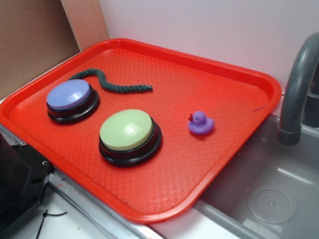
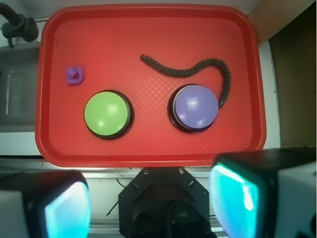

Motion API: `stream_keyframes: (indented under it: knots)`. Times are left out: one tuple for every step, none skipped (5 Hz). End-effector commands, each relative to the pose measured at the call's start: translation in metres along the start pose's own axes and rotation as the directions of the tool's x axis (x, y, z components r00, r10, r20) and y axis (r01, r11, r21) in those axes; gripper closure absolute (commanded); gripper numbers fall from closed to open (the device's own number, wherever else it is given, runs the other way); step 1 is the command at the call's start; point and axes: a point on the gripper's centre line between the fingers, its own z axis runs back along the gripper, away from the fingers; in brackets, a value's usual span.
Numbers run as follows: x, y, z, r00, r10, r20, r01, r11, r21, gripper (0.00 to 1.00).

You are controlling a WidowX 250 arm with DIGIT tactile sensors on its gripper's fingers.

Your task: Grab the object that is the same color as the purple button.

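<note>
1. Hand (image 2: 148, 206): only the wrist view shows it. The two fingers sit at the bottom edge, blurred, with glowing teal pads (image 2: 67, 210), set wide apart. Nothing is between them, so it's open and empty.
2. Hand sits high over the near edge of the tray, well apart from everything on it. A black mount (image 2: 166, 198) shows between the fingers.
3. Tray (image 1: 224, 79): red, textured, with a raised rim. It carries all four items. Part of it hangs over a grey sink (image 1: 269, 194).
4. Purple button (image 2: 195, 107): lavender dome on a black base, in the tray, right of centre in the wrist view.
5. Green button (image 2: 107, 113): same shape, light green top, beside the purple one, not touching it.
6. Duck (image 2: 75, 75): tiny, purple, red-orange beak. It stands upright on the tray near the sink-side rim, clear of the green button and well apart from the purple button. Nothing touches it.
7. Rope (image 2: 190, 69): dark green, twisted, lying in a curve on the tray. One end bends round the far side of the purple button, just beside its base. Contact can't be told.
8. Faucet (image 1: 299, 84): grey, curved, standing at the sink beyond the tray corner.
9. Cardboard (image 1: 30, 40) stands behind the tray on the purple-button side; the wall (image 1: 209, 25) is pale.
</note>
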Motion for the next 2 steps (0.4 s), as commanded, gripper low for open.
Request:
stream_keyframes:
  knots:
    - [0.000, 0.000, 0.000, 1.000, 0.000, 0.000, 0.000, 1.000, 0.000, 0.00]
    - [0.023, -0.006, -0.013, 0.981, -0.190, 0.028, 0.189, 0.981, 0.033, 0.00]
